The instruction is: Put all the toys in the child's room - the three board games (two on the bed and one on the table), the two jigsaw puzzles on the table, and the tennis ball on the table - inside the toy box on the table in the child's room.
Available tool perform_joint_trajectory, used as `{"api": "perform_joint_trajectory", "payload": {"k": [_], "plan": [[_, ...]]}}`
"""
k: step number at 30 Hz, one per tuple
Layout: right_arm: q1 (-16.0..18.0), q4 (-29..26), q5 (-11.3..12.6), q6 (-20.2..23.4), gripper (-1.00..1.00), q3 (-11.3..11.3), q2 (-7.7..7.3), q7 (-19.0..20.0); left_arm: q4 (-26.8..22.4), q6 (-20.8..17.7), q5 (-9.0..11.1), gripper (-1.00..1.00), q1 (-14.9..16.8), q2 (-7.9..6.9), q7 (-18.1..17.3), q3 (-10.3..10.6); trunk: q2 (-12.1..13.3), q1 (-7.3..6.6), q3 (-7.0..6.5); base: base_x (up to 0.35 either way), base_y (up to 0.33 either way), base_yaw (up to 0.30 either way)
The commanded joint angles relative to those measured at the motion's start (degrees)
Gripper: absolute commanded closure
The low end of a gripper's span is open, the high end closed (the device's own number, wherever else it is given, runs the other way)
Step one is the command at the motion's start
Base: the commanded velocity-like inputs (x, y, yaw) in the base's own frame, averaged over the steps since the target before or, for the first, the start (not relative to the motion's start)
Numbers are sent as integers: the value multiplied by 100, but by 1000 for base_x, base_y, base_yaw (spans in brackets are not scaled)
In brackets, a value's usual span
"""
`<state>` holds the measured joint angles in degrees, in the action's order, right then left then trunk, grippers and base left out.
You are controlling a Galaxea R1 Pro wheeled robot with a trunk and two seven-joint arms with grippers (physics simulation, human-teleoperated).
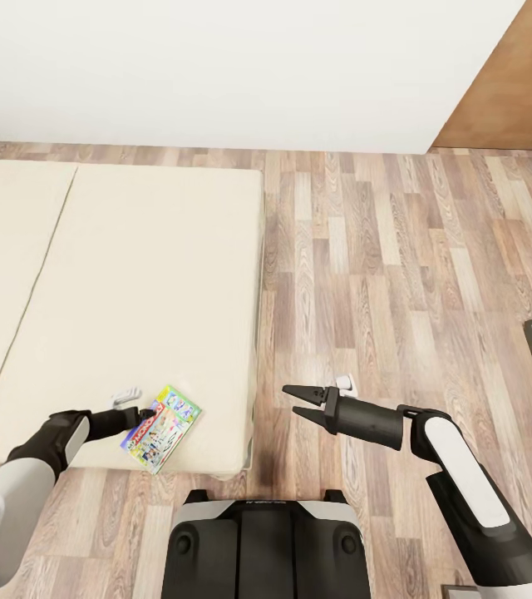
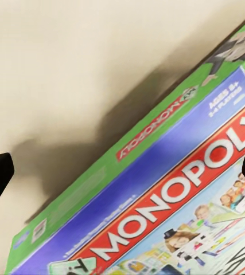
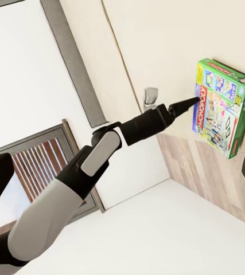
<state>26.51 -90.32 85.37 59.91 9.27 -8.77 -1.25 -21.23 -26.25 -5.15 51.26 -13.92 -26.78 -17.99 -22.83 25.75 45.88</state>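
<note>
Beige plain mattress of the low bed (image 1: 133,274) fills the left; wood-plank floor (image 1: 399,274) and a white wall (image 1: 241,66) lie beyond. The left gripper (image 1: 145,413) is open above the green-edged Monopoly box (image 1: 161,428) at the bed's near edge. The right gripper (image 1: 297,399) hangs wide open above the floor.

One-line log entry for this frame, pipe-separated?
phase: grasping board game | left gripper: at Monopoly box edge, box tilted over bed corner | right gripper: open, empty, above floor
</note>
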Motion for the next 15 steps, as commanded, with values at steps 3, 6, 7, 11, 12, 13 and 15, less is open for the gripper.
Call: {"api": "perform_joint_trajectory", "payload": {"k": [3,6,7,11,12,13,15], "plan": [[3,-3,14,9,-100,4,-8,-14,-6,-32,-137,-100,-17,4,-37,-51,-9,3,6,0,0,0],[3,-3,14,9,-100,4,-10,-15,-1,-21,-222,-100,-42,4,-37,-54,-9,3,6,0,0,0],[3,-3,14,9,-100,4,-10,-16,15,-19,-238,-100,-46,4,-37,-54,-9,3,6,0,0,0],[3,-3,14,9,-100,4,-11,-18,131,-14,-277,-100,-53,4,-38,-55,-9,3,6,0,0,0],[3,-3,14,9,-100,1,-11,-20,163,-13,-285,-100,-54,5,-38,-53,-9,3,6,0,0,0],[3,-3,14,9,-100,0,-11,-21,175,-15,-288,-100,-54,5,-38,-54,-9,3,6,0,0,0],[3,-3,14,9,-100,-6,-15,-23,199,-17,-295,-100,-54,6,-42,-50,-9,3,6,0,0,0]]}}
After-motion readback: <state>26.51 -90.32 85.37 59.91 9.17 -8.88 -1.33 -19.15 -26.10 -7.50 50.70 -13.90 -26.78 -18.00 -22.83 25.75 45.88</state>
